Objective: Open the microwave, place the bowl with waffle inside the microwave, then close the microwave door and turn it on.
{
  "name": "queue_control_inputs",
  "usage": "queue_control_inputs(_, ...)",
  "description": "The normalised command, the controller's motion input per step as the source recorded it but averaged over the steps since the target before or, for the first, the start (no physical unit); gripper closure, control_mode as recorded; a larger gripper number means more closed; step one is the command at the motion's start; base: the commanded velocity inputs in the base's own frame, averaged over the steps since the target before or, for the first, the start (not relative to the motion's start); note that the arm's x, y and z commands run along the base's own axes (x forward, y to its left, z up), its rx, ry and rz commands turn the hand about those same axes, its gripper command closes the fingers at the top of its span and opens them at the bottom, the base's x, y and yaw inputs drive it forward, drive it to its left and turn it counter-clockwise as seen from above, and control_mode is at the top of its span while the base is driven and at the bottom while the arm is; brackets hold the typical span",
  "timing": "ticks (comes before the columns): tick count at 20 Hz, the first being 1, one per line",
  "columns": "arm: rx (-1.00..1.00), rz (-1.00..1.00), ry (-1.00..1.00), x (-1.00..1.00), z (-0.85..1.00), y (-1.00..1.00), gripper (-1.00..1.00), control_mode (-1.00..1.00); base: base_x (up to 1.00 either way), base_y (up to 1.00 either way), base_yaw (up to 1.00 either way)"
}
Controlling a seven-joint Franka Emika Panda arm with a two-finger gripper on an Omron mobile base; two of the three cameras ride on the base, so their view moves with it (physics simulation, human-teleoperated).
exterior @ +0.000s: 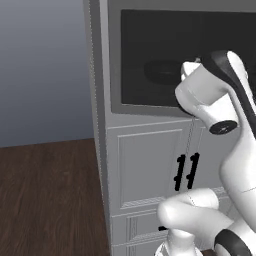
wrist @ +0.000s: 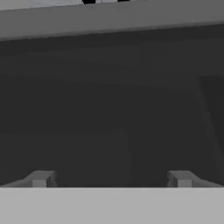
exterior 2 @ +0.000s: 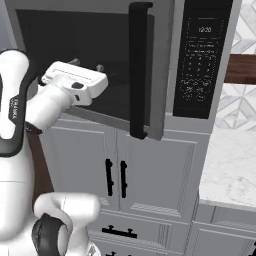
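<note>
Nearest us in the hand view, our two-finger gripper (wrist: 111, 178) has its jaws spread wide and empty against the dark tinted glass. The right base view adds the grey-framed microwave door (exterior 2: 150, 70), slightly ajar. Through the glass, the left base view shows the small round bowl (exterior: 161, 71) inside the built-in grey microwave (exterior: 116, 60).

The left base view is looking forward and down from behind and left of the gripper (wrist: 111, 179), close to the microwave (exterior: 150, 60). The right base view is facing the same microwave front from behind and right of the pincer. The hand view is sitting just behind the fingertips, pointing straight at the dark glass, very near.
</note>
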Motion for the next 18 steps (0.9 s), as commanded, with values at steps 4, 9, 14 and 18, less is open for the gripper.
queue_control_inputs(4, 0.09, 0.04, 0.19, 0.53, 0.00, -0.06, -1.00, -1.00, 0.00, 0.00, 0.00)
queue_control_inputs(9, 0.01, 0.01, 0.10, 0.31, 0.00, -0.01, -1.00, -1.00, 0.00, 0.00, 0.00)
queue_control_inputs(14, 0.00, 0.01, 0.09, 0.30, 0.00, 0.00, -1.00, -1.00, 0.00, 0.00, 0.00)
queue_control_inputs(18, 0.00, 0.01, 0.10, 0.34, 0.00, 0.00, -1.00, -1.00, 0.00, 0.00, 0.00)
